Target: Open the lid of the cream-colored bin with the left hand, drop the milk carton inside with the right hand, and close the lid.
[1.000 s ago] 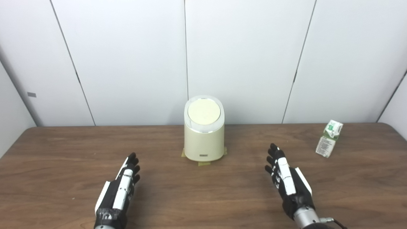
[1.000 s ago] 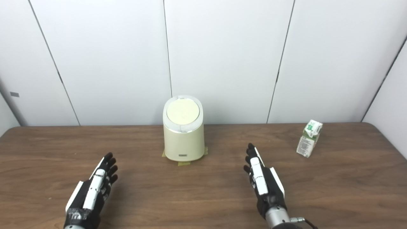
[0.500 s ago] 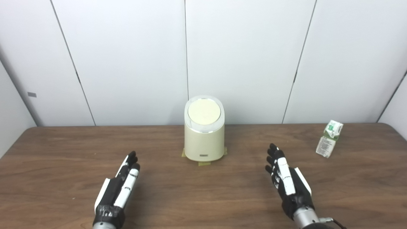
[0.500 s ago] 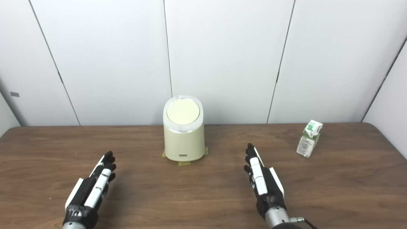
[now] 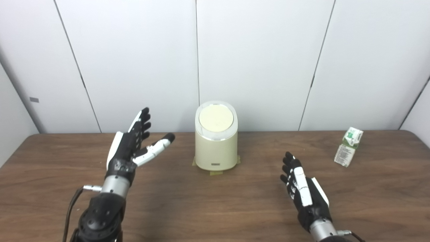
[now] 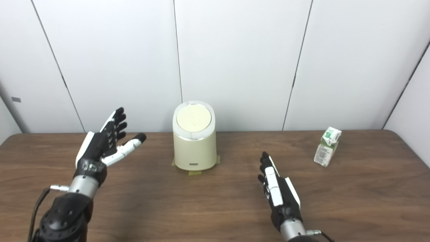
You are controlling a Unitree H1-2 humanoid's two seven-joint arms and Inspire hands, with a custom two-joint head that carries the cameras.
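The cream-colored bin point(image 5: 216, 148) stands upright at the table's far middle, its round lid point(image 5: 215, 118) shut flat on top. My left hand point(image 5: 132, 146) is raised above the table to the left of the bin, open, fingers spread and thumb pointing toward the bin, a hand's width away from it. My right hand point(image 5: 304, 193) rests low near the front right, open with fingers straight, holding nothing. The small green-and-white milk carton point(image 5: 348, 147) stands at the far right of the table, well beyond the right hand.
Yellow tape tabs point(image 5: 215, 173) mark the bin's base on the brown wooden table point(image 5: 208, 208). White wall panels point(image 5: 262, 60) rise right behind the table's far edge.
My left hand has moved up and forward toward the bin, with its thumb spread out. The right hand, the bin and the carton stay as before.
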